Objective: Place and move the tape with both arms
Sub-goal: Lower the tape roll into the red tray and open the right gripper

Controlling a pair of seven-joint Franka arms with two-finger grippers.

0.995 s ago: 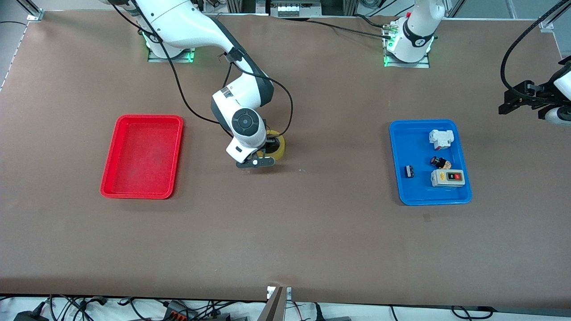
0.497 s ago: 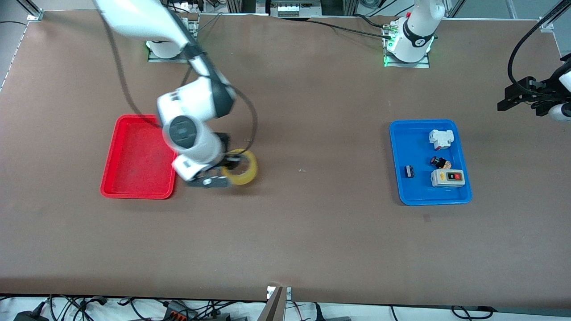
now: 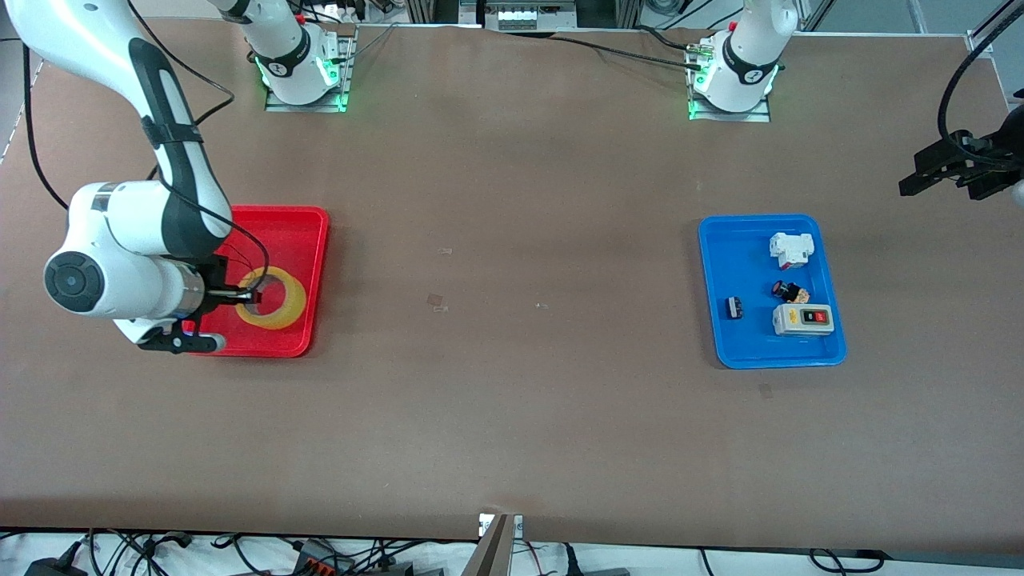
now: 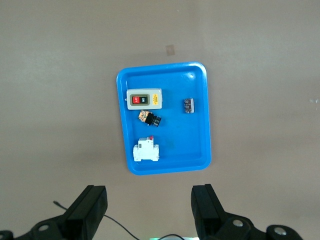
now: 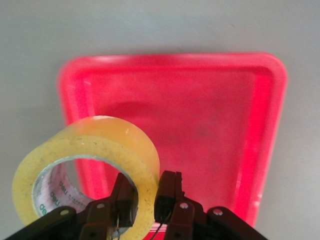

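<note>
The tape is a yellowish translucent roll with a grey inner core. My right gripper is shut on its wall and holds it over the red tray, at the tray's end nearer to the front camera. In the right wrist view one finger sits inside the ring and one outside, clamping the tape above the red tray. My left gripper is open and empty, high over the table's edge at the left arm's end; its fingers stand wide apart.
A blue tray toward the left arm's end holds a white-and-grey switch box, a white breaker, a small black-and-red button part and a small black block. The blue tray also shows in the left wrist view.
My right arm carried the tape from the table's middle toward the right arm's end until it hangs over the red tray. My left gripper has drifted slightly higher in the view.
</note>
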